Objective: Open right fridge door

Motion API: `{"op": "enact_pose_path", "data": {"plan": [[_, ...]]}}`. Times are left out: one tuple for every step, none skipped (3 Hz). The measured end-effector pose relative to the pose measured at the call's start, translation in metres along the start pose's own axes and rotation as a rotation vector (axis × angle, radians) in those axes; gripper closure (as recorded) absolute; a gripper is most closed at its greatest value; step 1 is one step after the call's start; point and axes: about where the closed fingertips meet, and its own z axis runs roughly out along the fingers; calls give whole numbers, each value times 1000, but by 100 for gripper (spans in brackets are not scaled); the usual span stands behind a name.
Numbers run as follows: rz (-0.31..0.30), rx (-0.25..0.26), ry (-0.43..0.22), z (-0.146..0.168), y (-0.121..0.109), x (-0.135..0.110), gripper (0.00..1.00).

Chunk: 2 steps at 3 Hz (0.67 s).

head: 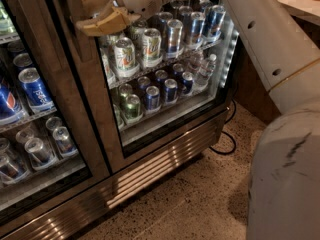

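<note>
The right fridge door (97, 119) is a steel-framed glass door and stands closed, with rows of drink cans (150, 46) behind its pane. Its vertical bar handle (84, 46) runs along the door's left edge. My gripper (97, 9) is at the top of the view, right at the upper part of the handle. Its tan fingers (107, 21) are apart, one above the other, with the tips reaching over the handle. My white arm (260, 29) comes in from the upper right across the door.
The left glass door (45, 109) shows blue Pepsi cans (32, 86) and is closed. A steel grille (150, 171) runs along the fridge's base. A black cable (225, 144) lies on the speckled floor (195, 204). My white base (285, 179) fills the lower right.
</note>
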Motion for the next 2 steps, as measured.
{"op": "enact_pose_path", "data": {"plan": [[2, 7, 2, 1, 3, -1, 100], [3, 3, -1, 2, 3, -3, 100]]}}
